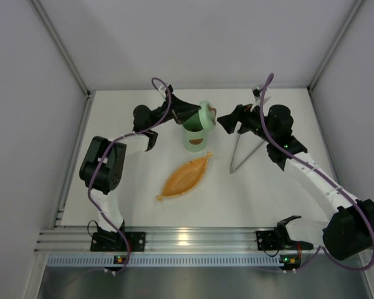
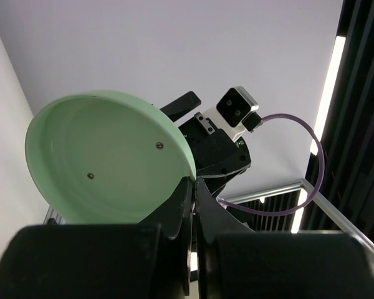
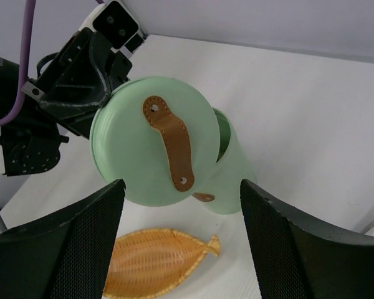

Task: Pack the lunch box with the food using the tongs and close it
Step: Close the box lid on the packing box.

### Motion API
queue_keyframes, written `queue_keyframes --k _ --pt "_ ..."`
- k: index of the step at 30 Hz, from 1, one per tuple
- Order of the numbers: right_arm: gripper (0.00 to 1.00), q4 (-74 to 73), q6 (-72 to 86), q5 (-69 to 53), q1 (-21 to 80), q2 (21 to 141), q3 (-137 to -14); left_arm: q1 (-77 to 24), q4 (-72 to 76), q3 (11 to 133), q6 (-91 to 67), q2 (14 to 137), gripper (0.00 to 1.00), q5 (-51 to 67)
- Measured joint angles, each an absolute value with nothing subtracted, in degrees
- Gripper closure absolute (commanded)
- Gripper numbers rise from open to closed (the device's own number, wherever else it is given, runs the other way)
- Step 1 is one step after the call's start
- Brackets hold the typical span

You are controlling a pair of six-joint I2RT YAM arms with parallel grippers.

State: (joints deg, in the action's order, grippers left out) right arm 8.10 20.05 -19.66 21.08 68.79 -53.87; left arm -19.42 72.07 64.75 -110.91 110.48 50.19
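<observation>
The white desk (image 1: 268,193) holds an orange leaf-shaped tray (image 1: 186,176) near the middle. The tongs (image 1: 244,152) lie to its right, under the right arm. The green lunch box (image 1: 195,138) stands upright just behind the tray. The left tool (image 2: 193,187) is pinched tight on the rim of the round green lid (image 3: 156,149), held tilted just above the box. The right tool (image 1: 227,119) is wide open, holding nothing, facing the lid's brown strap (image 3: 169,142).
</observation>
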Motion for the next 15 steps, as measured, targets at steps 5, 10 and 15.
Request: queue_keyframes --k 5,10,15 --pt "0.27 10.13 20.18 -21.78 21.08 69.23 -53.87 -21.96 72.05 64.75 -111.04 110.21 1.0 50.19" --pt "0.32 11.44 20.03 -23.57 21.06 69.23 -53.87 -23.83 72.03 64.75 -111.09 109.8 1.0 50.37" --pt "0.41 12.6 19.55 -25.61 20.6 69.06 -53.52 -23.99 72.05 64.75 -111.35 107.79 1.0 50.59"
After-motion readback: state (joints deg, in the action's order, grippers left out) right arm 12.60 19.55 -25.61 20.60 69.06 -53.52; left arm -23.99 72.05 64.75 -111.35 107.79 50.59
